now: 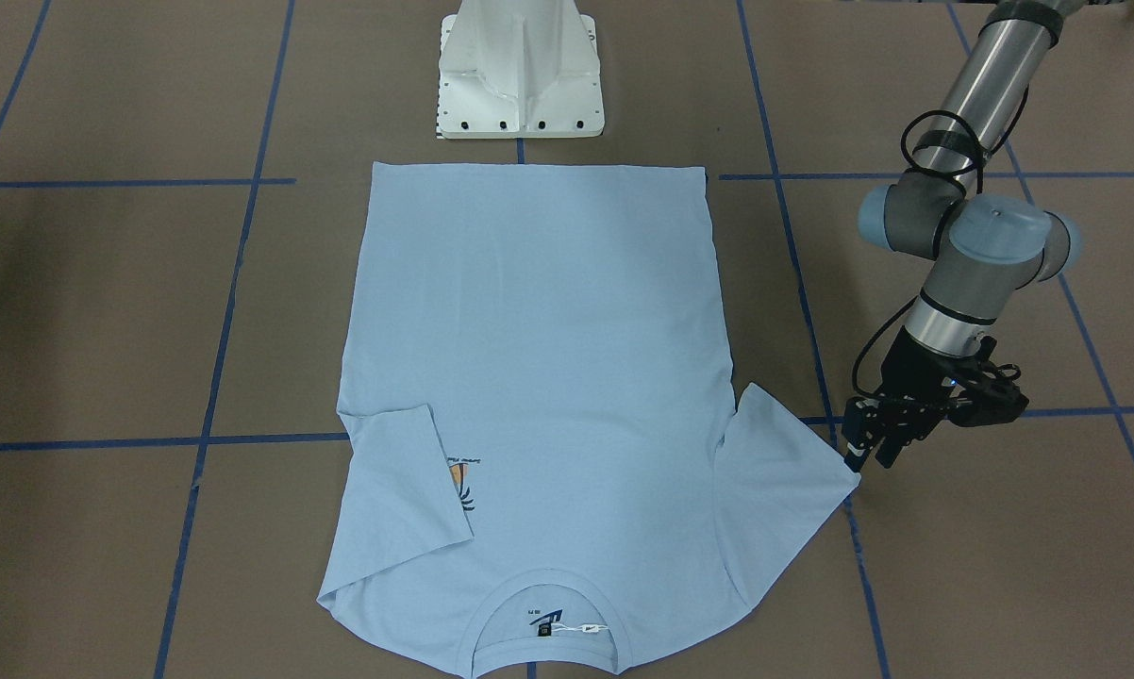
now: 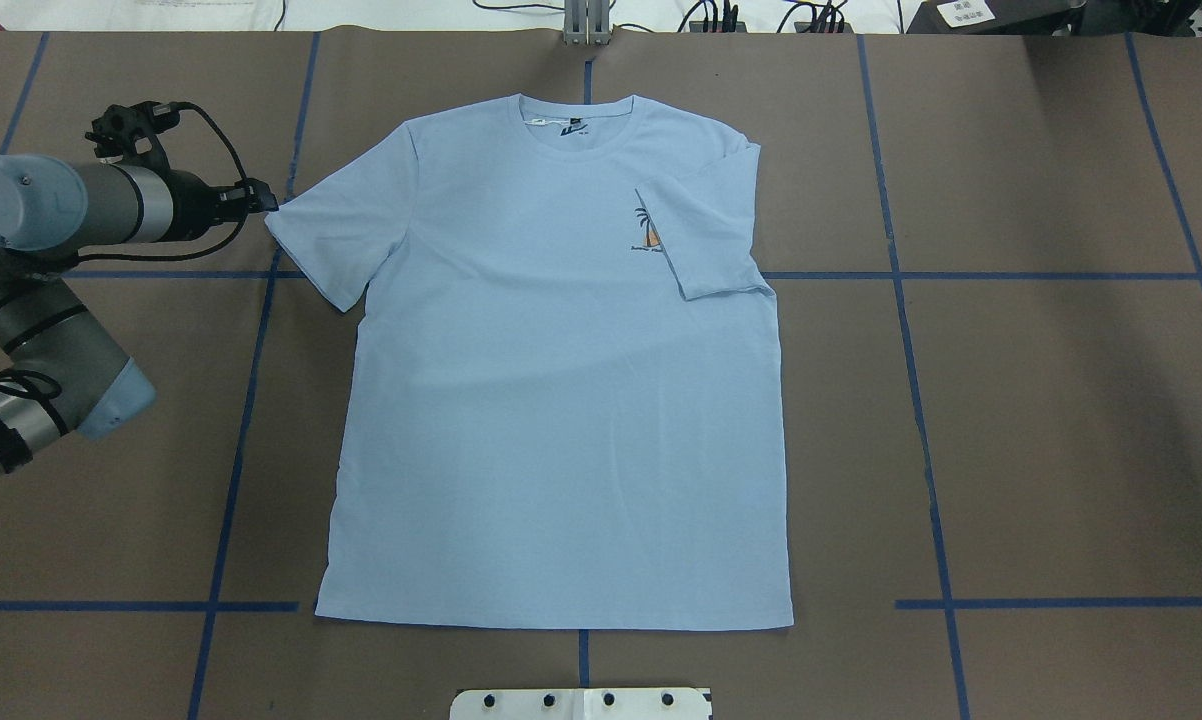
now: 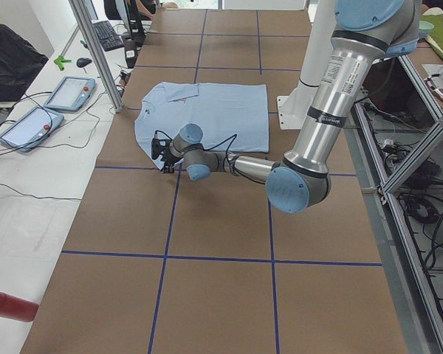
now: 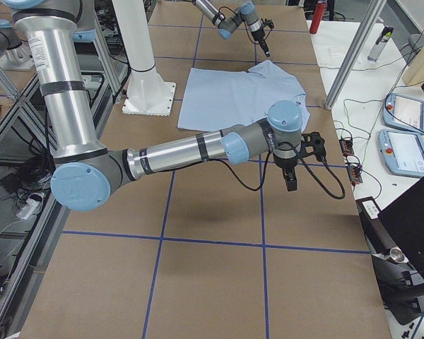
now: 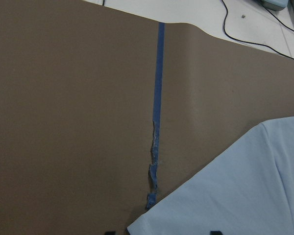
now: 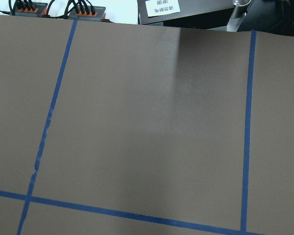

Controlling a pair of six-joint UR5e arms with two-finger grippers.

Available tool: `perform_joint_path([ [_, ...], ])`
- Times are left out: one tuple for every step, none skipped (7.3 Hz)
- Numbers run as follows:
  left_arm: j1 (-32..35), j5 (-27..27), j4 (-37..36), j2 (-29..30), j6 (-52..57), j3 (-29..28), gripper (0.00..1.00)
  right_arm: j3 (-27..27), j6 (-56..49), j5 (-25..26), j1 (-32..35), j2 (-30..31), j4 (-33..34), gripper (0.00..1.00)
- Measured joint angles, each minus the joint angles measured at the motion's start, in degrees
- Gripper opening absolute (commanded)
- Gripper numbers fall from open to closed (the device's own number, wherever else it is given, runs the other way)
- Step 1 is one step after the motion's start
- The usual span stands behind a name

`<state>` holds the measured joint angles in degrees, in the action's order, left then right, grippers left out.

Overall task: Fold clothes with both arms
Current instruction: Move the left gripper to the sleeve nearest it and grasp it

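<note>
Light blue fabric, count one: T-shirt [image 2: 561, 420] lies flat and chest-up mid-table, ribbed round collar [image 2: 576, 110] on the side away from the robot, straight hem toward one white pedestal [image 1: 520, 85]. One dark neck label [image 1: 545, 625] sits inside the collar.

Two sleeves. The right-side sleeve [image 2: 706, 235] is folded in over the chest and hides part of the small orange-and-dark palm print [image 2: 645, 232]. The left-side sleeve [image 2: 326, 230] is spread flat.

Two silver-grey arms with pale blue caps: left arm [image 2: 51, 330], right arm [image 4: 177, 152].

The left gripper [image 2: 266, 203] is low at the outer corner of the left-side sleeve. In its wrist view the two black tips stand well apart, with the sleeve corner between them.

The right gripper [image 4: 291, 178] shows only in the side view, over bare table and off the shirt; cannot tell if parted or closed.

The table [image 2: 1041, 420] is covered in matte brown sheet gridded with blue tape [image 5: 157, 122], which is torn near the sleeve corner.

Beside it on a white bench lie two flat pendants [image 3: 70, 92], and one red cylinder [image 3: 7, 306] lies nearer the camera. One person in black [image 3: 11, 59] sits at the bench.
</note>
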<state>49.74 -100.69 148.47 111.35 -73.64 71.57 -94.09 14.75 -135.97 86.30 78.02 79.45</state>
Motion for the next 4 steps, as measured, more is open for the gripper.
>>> perform_joint_path([
  [-0.3,0.7,0.1,0.5,0.0,-1.1,0.55,0.0,0.0,0.0,0.0,0.0,0.0,1.00],
  [-0.6,1.3,0.1,1.4,0.0,-2.4,0.55,-0.1,0.0,0.0,0.0,0.1,0.0,1.00],
  [-0.8,1.6,0.1,2.4,0.1,-3.6,0.54,-0.1,-0.1,0.0,0.0,0.2,0.0,1.00],
  [-1.1,1.7,0.1,3.0,0.2,-4.2,0.50,-0.1,-0.1,0.0,0.0,0.2,0.0,1.00],
])
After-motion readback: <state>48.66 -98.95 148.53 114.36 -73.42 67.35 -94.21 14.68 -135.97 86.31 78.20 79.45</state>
